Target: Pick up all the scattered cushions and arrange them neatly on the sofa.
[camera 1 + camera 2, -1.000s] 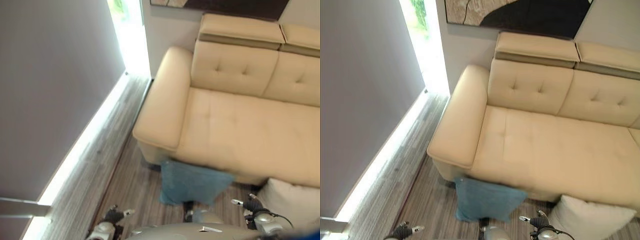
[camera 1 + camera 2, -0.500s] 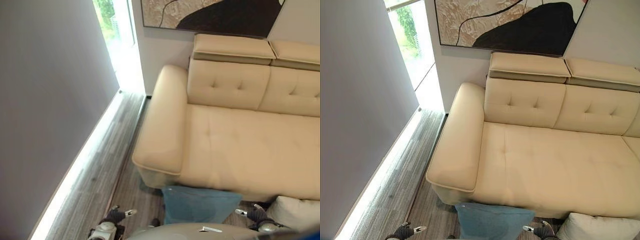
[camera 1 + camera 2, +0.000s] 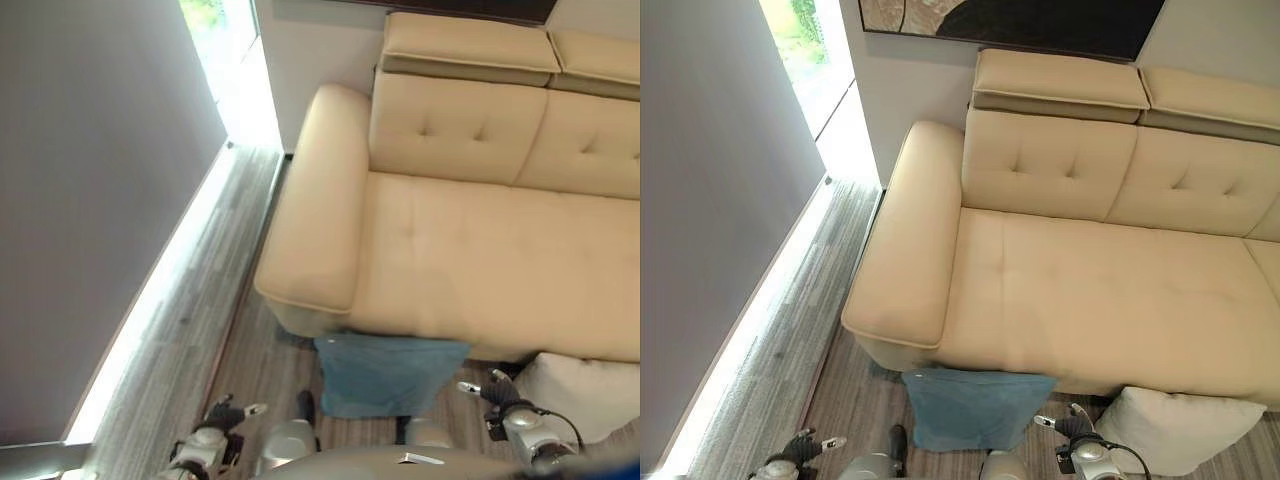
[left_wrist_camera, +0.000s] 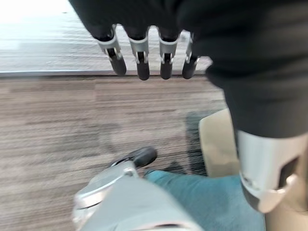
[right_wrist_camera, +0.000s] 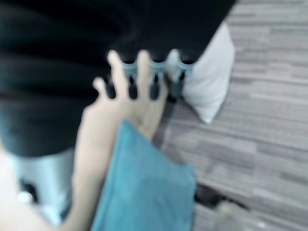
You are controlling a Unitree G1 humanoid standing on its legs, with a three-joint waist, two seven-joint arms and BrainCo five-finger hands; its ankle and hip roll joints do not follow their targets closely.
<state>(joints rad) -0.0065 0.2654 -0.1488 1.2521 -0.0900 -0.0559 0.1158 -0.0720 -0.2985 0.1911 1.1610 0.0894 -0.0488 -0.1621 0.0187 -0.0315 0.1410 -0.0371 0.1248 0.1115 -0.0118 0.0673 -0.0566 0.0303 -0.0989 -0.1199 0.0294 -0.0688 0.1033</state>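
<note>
Nothing among the things has shifted since the earlier frame. Left hand (image 4: pixel 144 57) and right hand (image 3: pixel 1072 428) are held relaxed, empty. Blue cushion (image 3: pixel 975 408) and white cushion (image 3: pixel 1180 430) are propped against the sofa (image 3: pixel 1090 290) front.

No legible text, labels, numbers or signs appear on any surface, including the cream leather sofa (image 3: pixel 1090 290) and the teal fabric cushion (image 3: pixel 975 408).

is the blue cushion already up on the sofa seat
No, the blue cushion stands on the floor, leaning against the front of the sofa, beside a white cushion.
</note>
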